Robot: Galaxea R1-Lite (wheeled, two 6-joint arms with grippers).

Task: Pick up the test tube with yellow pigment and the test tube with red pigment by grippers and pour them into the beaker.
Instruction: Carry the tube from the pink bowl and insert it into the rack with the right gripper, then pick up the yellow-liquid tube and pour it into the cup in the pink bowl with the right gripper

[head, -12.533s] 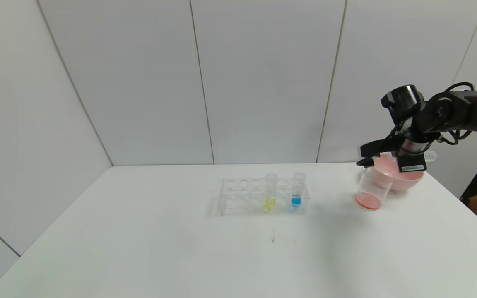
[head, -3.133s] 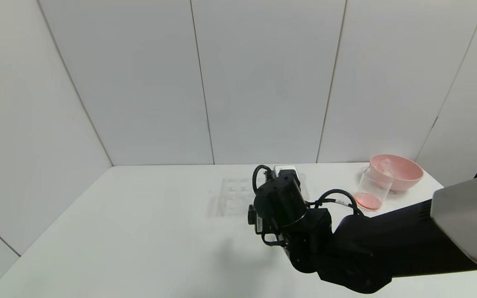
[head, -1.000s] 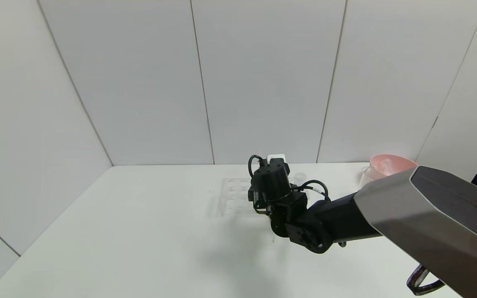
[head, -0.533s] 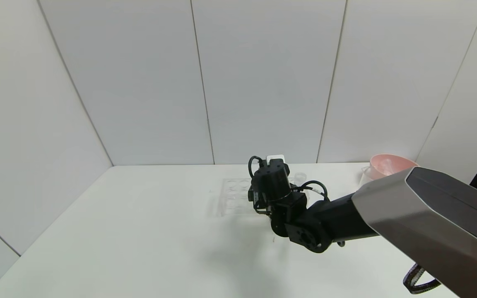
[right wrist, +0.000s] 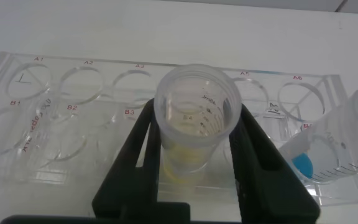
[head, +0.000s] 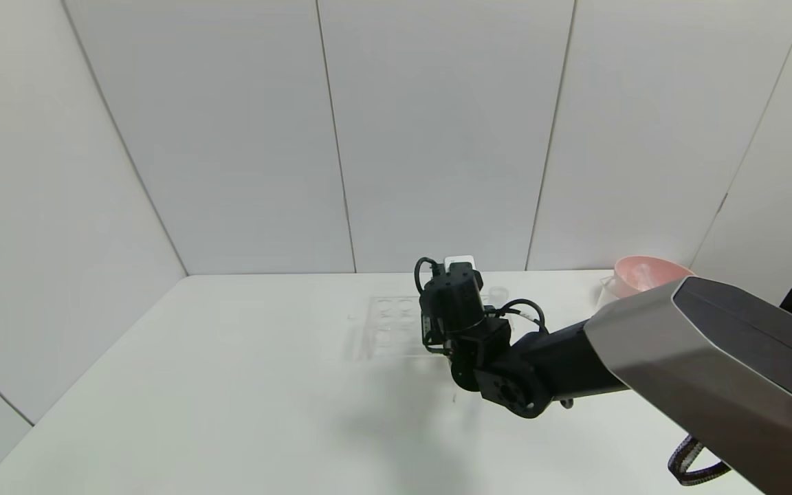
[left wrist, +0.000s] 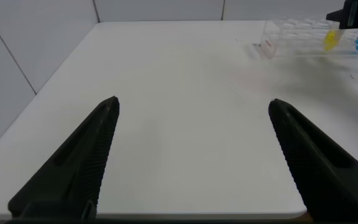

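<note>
Since the earlier frames, the right arm had swung from the beaker (head: 605, 294) at the far right to the rack (right wrist: 166, 118). The yellow tube (right wrist: 194, 127) stood upright in the rack, its long axis vertical, directly between the fingers of the right end effector (right wrist: 194, 158), which hugged its sides; whether they pinched it I could not tell. Rack holes read A1, A2, B1 to B3. A blue tube (right wrist: 344, 143) stood beside. The left end effector (left wrist: 194, 158) hung spread, far left over the table (left wrist: 179, 93).

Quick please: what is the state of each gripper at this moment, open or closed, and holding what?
Left gripper: open, holding nothing, above the table.
Right gripper: fingers on both sides of the test tube with yellow pigment in the rack; firm grip cannot be told.
</note>
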